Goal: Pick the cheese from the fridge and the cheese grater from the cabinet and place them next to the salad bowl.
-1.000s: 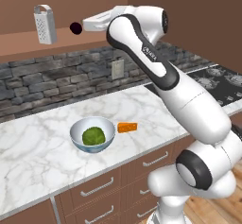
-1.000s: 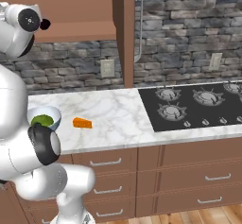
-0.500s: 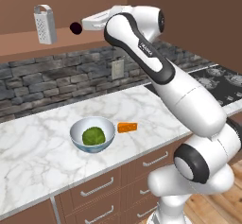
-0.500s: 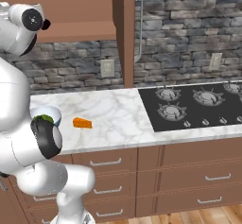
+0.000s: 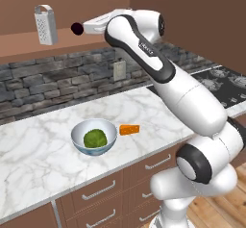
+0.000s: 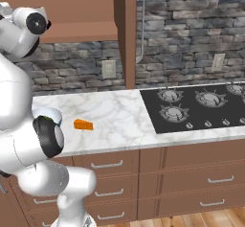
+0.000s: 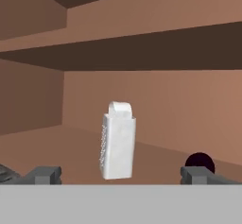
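While the arm reaches up and left toward the cabinet (image 5: pixel 29 44), its shelf ledge carries the item next wanted.

Cabinet: brown wooden wall unit above the stone backsplash, open ledge at its foot; the hand view looks straight into it.

Counter (image 5: pixel 43 150): white marble, bearing the salad bowl (image 5: pixel 94 136), pale blue-grey with a green leafy ball inside, and the cheese (image 5: pixel 129 130), a small orange wedge lying just right of the bowl, close but apparently not touching. Cheese judged already delivered.

Cheese grater (image 7: pixel 117 141): standing upright on the ledge, long axis vertical, directly ahead of the gripper (image 7: pixel 123 175) and roughly centred between its fingertips (image 7: pixel 45 175), farther in. In the left base view it stands left of the hand, with clear air between. Silvery-grey, tapered, perforated on the face turned left, loop handle on top.

Gripper: jaws spread fully wide, nothing held. Judged step: a straight advance along the ledge to straddle the grater.

Dark ball (image 7: pixel 199 162): small, round, on the ledge by the right fingertip, near enough to risk a nudge.
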